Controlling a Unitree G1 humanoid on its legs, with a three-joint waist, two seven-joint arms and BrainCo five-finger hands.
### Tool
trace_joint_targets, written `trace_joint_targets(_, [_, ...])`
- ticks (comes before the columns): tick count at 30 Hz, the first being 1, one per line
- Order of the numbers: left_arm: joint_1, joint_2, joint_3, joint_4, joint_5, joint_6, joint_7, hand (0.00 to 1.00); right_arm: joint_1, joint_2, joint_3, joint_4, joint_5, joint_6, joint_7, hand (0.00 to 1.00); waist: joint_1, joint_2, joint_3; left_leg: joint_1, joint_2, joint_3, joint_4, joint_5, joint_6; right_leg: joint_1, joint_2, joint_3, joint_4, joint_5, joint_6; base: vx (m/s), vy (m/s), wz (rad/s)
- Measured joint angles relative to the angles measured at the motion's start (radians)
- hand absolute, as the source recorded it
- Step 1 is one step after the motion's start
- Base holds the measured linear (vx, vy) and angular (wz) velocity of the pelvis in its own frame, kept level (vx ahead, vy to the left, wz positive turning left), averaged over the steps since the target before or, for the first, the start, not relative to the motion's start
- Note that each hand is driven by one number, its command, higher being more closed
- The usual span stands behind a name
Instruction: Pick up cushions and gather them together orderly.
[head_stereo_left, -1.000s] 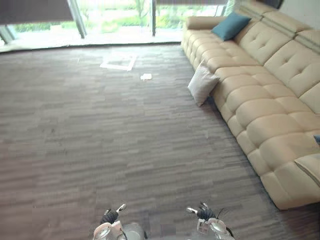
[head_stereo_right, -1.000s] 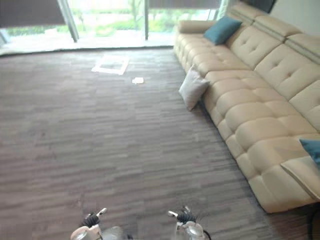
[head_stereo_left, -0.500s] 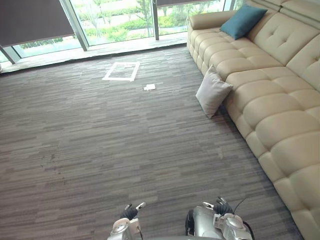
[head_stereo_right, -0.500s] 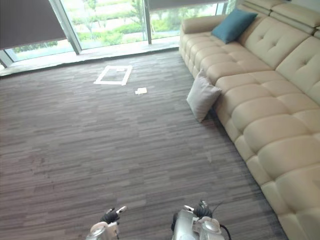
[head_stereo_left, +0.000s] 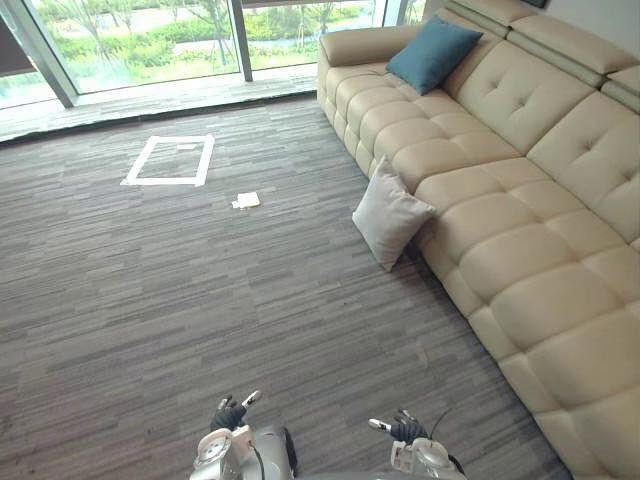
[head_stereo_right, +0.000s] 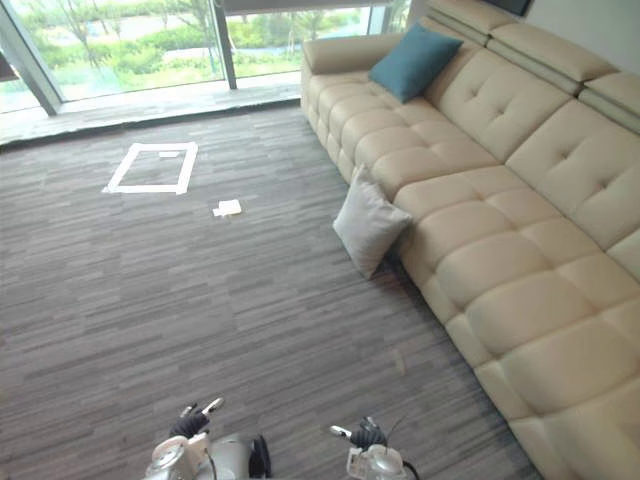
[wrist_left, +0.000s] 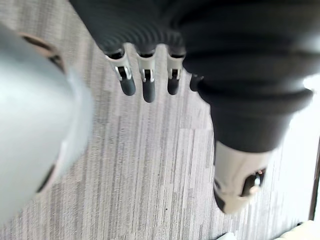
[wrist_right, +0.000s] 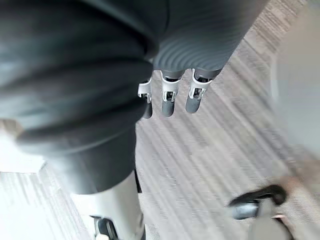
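A grey cushion (head_stereo_left: 390, 212) stands on edge on the carpet (head_stereo_left: 180, 290), tipped like a diamond with one corner up, its back leaning against the front of the beige sofa (head_stereo_left: 520, 250). A teal cushion (head_stereo_left: 432, 52) sits well apart from it on the seat by the armrest, also corner-up against the backrest. The left hand (head_stereo_left: 230, 413) and right hand (head_stereo_left: 402, 429) hang low over the carpet, far from both cushions, their fingers (wrist_left: 148, 90) straight and relaxed, holding and touching nothing.
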Motion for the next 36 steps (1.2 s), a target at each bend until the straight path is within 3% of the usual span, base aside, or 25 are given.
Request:
trace_joint_targets(2, [-0.005,-0.004,-0.026,0.013,0.000,0.006,0.000,0.00,0.003,-0.011,-0.002,-0.028,-0.001,-0.008,0.005,0.00,0.003,0.024,0.005,0.126,-0.002,0.002,-0.072,-0.024,0.001,-0.114,0.020,-0.056,0.124,-0.049,-0.047,0.46,0.138,-0.05])
trace_joint_targets(3, [-0.005,-0.004,-0.040,0.024,0.000,0.010,0.000,0.00,0.009,-0.013,-0.005,-0.048,0.000,-0.014,0.006,0.00,-0.003,0.034,0.003,0.181,-0.002,0.000,-0.123,-0.037,-0.008,-0.188,0.028,-0.113,0.115,-0.085,-0.072,0.46,0.119,0.07])
trace_joint_targets(6, [-0.010,-0.003,-0.060,0.037,0.002,0.014,-0.001,0.00,0.005,-0.015,-0.026,-0.067,0.000,-0.022,0.009,0.00,-0.017,0.025,0.011,0.305,-0.013,-0.019,-0.219,-0.046,-0.014,-0.285,0.023,-0.268,-0.134,-0.128,-0.129,0.39,0.023,0.36])
trace_joint_targets(7, [-0.013,-0.009,-0.062,0.040,0.004,0.015,-0.001,0.00,0.000,-0.018,-0.033,-0.066,0.000,-0.023,0.010,0.00,-0.027,0.025,0.012,0.334,-0.009,-0.034,-0.235,-0.069,-0.028,-0.301,0.032,-0.303,-0.266,-0.112,-0.153,0.60,-0.102,0.53])
trace_joint_targets(9, [-0.015,-0.017,-0.064,0.039,0.016,0.013,-0.002,0.00,-0.009,-0.023,-0.032,-0.058,0.000,-0.018,0.011,0.00,-0.033,0.014,0.017,0.385,-0.025,-0.063,-0.256,-0.112,-0.064,-0.297,0.049,-0.320,-0.496,-0.033,-0.160,0.58,-0.166,0.53])
trace_joint_targets(10, [-0.016,-0.019,-0.063,0.043,0.019,0.013,-0.002,0.00,-0.009,-0.028,-0.032,-0.059,0.000,-0.017,0.012,0.00,-0.041,0.007,0.019,0.427,-0.035,-0.096,-0.254,-0.138,-0.072,-0.293,0.055,-0.295,-0.506,0.051,-0.233,0.63,-0.178,0.36])
trace_joint_targets(11, [-0.011,-0.033,-0.062,0.046,0.021,0.016,-0.003,0.00,-0.017,-0.045,-0.031,-0.065,0.000,-0.019,0.013,0.00,-0.046,0.044,0.021,0.451,-0.021,-0.115,-0.251,-0.141,-0.070,-0.289,0.061,-0.304,-0.448,-0.010,-0.219,0.59,-0.164,0.22])
trace_joint_targets(12, [-0.005,-0.060,-0.062,0.044,0.027,0.015,-0.005,0.00,-0.020,-0.067,-0.030,-0.057,-0.001,-0.017,0.012,0.00,-0.048,0.075,0.012,0.437,0.005,-0.136,-0.196,-0.134,-0.077,-0.288,0.066,-0.317,-0.410,-0.066,-0.229,0.53,-0.173,0.11])
trace_joint_targets(14, [0.001,-0.069,-0.061,0.042,0.040,0.016,-0.008,0.00,-0.021,-0.082,-0.048,-0.059,0.000,-0.016,0.011,0.00,-0.051,0.110,0.000,0.335,0.051,-0.193,0.045,-0.114,-0.111,-0.269,0.086,-0.334,-0.380,-0.136,-0.235,0.52,-0.231,0.14])
trace_joint_targets(15, [-0.007,-0.069,-0.058,0.039,0.040,0.016,-0.008,0.00,-0.021,-0.085,-0.050,-0.059,0.001,-0.013,0.011,0.00,-0.051,0.121,0.005,0.266,0.079,-0.228,0.219,-0.061,-0.193,-0.233,0.098,-0.342,-0.392,-0.161,-0.234,0.52,-0.196,0.07])
trace_joint_targets(16, [-0.004,-0.070,-0.049,0.034,0.039,0.016,-0.008,0.00,-0.018,-0.087,-0.049,-0.057,0.001,-0.009,0.011,0.00,-0.052,0.128,0.010,0.176,0.116,-0.266,0.420,0.066,-0.266,-0.179,0.120,-0.346,-0.423,-0.179,-0.245,0.51,-0.130,-0.09])
trace_joint_targets(17, [0.005,-0.068,-0.035,0.022,0.038,0.015,-0.008,0.00,-0.020,-0.086,-0.049,-0.041,0.002,-0.006,0.010,0.00,-0.048,0.132,0.012,0.099,0.153,-0.262,0.582,0.078,-0.286,-0.120,0.145,-0.345,-0.463,-0.194,-0.255,0.51,-0.106,-0.20])
trace_joint_targets(19, [0.006,-0.063,-0.011,-0.004,0.037,0.014,-0.008,0.00,-0.033,-0.075,-0.046,-0.015,0.004,-0.001,0.003,0.00,-0.047,0.115,0.026,-0.009,0.193,-0.219,0.679,0.034,-0.216,-0.002,0.168,-0.336,-0.550,-0.212,-0.265,0.54,-0.082,-0.25])
trace_joint_targets(21, [0.007,-0.057,-0.009,-0.031,0.034,0.013,-0.007,0.00,-0.032,-0.058,-0.040,0.000,0.010,0.000,-0.001,0.00,-0.039,0.084,0.036,-0.104,0.206,-0.147,0.595,-0.016,-0.155,0.092,0.168,-0.306,-0.626,-0.205,-0.247,0.45,-0.031,-0.46])
trace_joint_targets(23, [0.005,-0.054,-0.008,-0.044,0.024,0.004,-0.006,0.00,-0.030,-0.051,-0.043,0.010,0.011,0.004,-0.008,0.00,-0.014,0.081,0.034,-0.165,0.188,-0.134,0.324,-0.035,-0.142,0.147,0.165,-0.245,-0.675,-0.217,-0.221,0.47,0.084,-0.87])
trace_joint_targets(26, [0.001,-0.057,0.009,-0.045,0.008,-0.007,-0.007,0.00,-0.028,-0.047,-0.040,0.019,0.011,0.005,-0.009,0.00,0.001,0.079,0.033,-0.213,0.119,-0.284,0.056,0.027,-0.152,0.177,0.142,-0.160,-0.664,-0.274,-0.172,0.48,0.288,-0.92])
trace_joint_targets(27, [0.004,-0.063,0.022,-0.042,0.006,-0.010,-0.006,0.00,-0.023,-0.047,-0.030,0.024,0.010,0.005,-0.011,0.00,0.006,0.072,0.024,-0.208,0.087,-0.315,0.057,0.107,-0.171,0.181,0.128,-0.114,-0.647,-0.306,-0.142,0.49,0.364,-1.01])
trace_joint_targets(30, [0.003,-0.022,0.039,-0.014,0.005,-0.007,-0.002,0.00,-0.005,-0.008,-0.021,0.024,0.008,0.005,-0.011,0.00,0.008,0.014,-0.019,-0.197,0.063,-0.203,0.124,0.012,-0.134,0.166,0.073,-0.006,-0.632,-0.290,-0.130,0.50,0.344,-0.89])
trace_joint_targets(32, [-0.005,-0.010,0.037,0.001,0.001,-0.006,-0.001,0.00,-0.005,0.010,-0.021,0.024,0.006,0.005,-0.010,0.00,0.009,-0.002,-0.022,-0.153,0.051,-0.149,0.116,-0.012,-0.102,0.108,0.047,0.009,-0.509,-0.245,-0.094,0.42,0.295,-0.80])
trace_joint_targets(33, [-0.011,-0.007,0.028,0.014,0.000,-0.003,-0.001,0.00,-0.012,0.010,-0.021,0.020,0.002,0.004,-0.007,0.00,0.009,0.002,-0.015,-0.092,0.042,-0.119,0.074,-0.022,-0.085,0.025,0.032,0.000,-0.331,-0.177,-0.077,0.35,0.221,-0.68])
trace_joint_targets(34, [-0.016,-0.006,0.027,0.032,-0.001,0.000,0.000,0.00,-0.015,0.008,-0.023,0.009,0.002,0.000,-0.007,0.00,0.004,0.017,-0.003,-0.021,0.036,-0.099,0.022,-0.030,-0.080,-0.046,0.013,-0.032,-0.176,-0.156,-0.071,0.40,0.225,-0.61])
trace_joint_targets(36, [-0.019,-0.003,0.009,0.047,-0.001,0.008,0.004,0.00,-0.015,0.006,-0.025,-0.003,0.001,-0.006,-0.006,0.00,-0.002,0.026,0.001,0.095,0.035,-0.051,-0.057,-0.030,-0.079,-0.127,-0.010,-0.134,-0.044,-0.164,-0.084,0.33,0.151,-0.54])
